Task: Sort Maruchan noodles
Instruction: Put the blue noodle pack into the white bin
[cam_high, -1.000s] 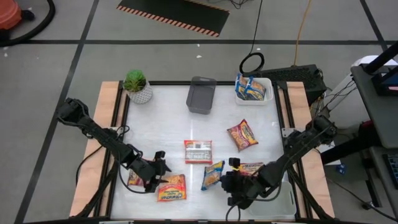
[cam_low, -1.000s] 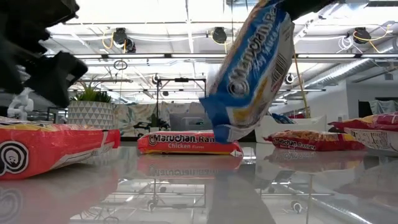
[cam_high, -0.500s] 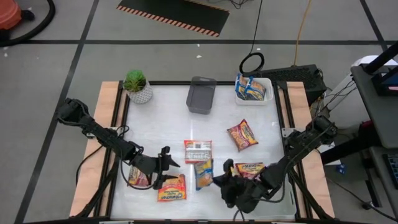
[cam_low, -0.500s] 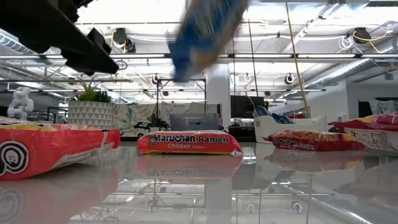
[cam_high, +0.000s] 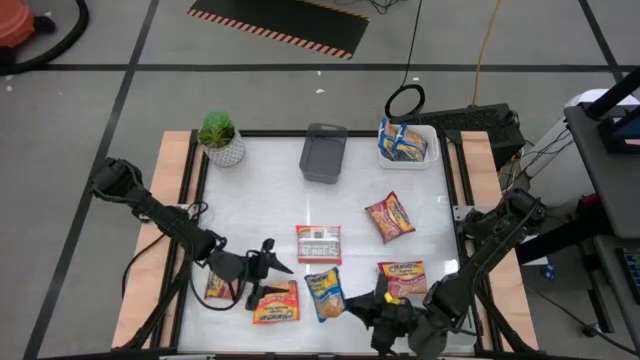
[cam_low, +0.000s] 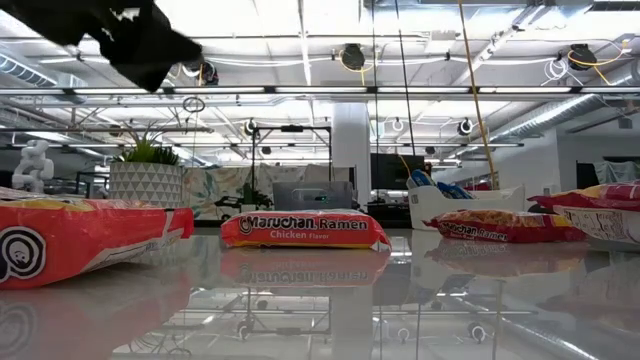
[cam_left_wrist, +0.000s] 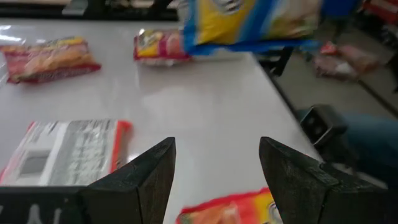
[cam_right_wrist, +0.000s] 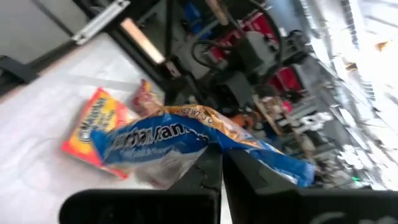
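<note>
A blue-and-yellow noodle packet hangs above the table's near edge, and my right gripper is shut on it. My left gripper stands open to its left, above an orange packet, its fingers touching nothing. Lying flat on the table are a white-and-red packet, a red-and-yellow packet, another red one and one under the left arm. The left wrist view shows the blue packet in the air beyond my open fingers. My right gripper pinches the blue packet between its two fingers at one long edge, about midway along it. The fingers come nearly level from the table's right and near side. The packet is lifted clear of the table and stands out beyond the fingertips.
A white tray with blue packets stands at the far right, a grey tray at the far middle and a potted plant in the far left corner. Bare tabletop lies between the trays and the packets.
My right gripper has risen and rolled with the blue packet, drawing it toward the near edge. The packet has turned about and climbed out of the low view. My left gripper has tipped up toward level and risen a little, staying open.
</note>
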